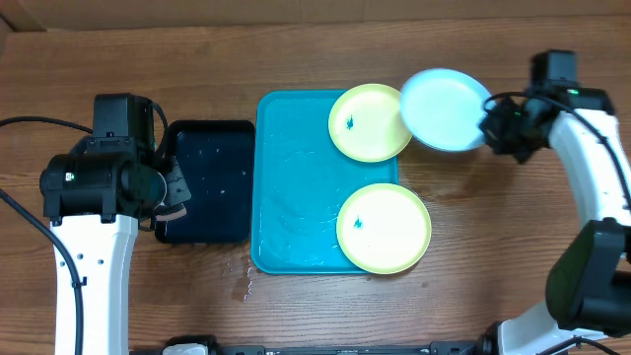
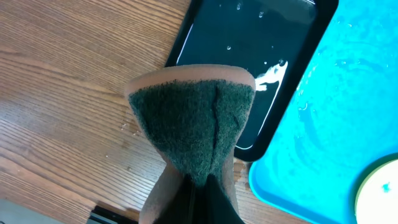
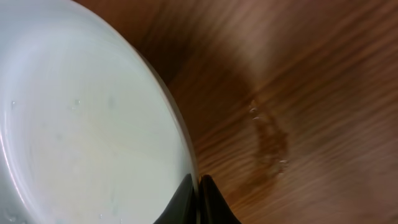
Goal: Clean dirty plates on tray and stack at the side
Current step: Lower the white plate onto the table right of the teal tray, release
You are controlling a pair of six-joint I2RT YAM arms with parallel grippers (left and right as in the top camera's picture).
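Holding an upper yellow-green plate (image 1: 371, 121) and lower yellow-green plate (image 1: 384, 228) overhanging its right rim, turquoise tray (image 1: 291, 197), wet black tray (image 1: 207, 187) just beside, right jaws clamped on light blue plate (image 1: 446, 108) over open bench (image 1: 493, 247), left jaws pinching sponge (image 2: 193, 130)

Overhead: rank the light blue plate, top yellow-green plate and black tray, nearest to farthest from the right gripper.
1. Light blue plate, in the right gripper's grip.
2. Top yellow-green plate, just left of it.
3. Black tray, far left, beyond the turquoise tray.
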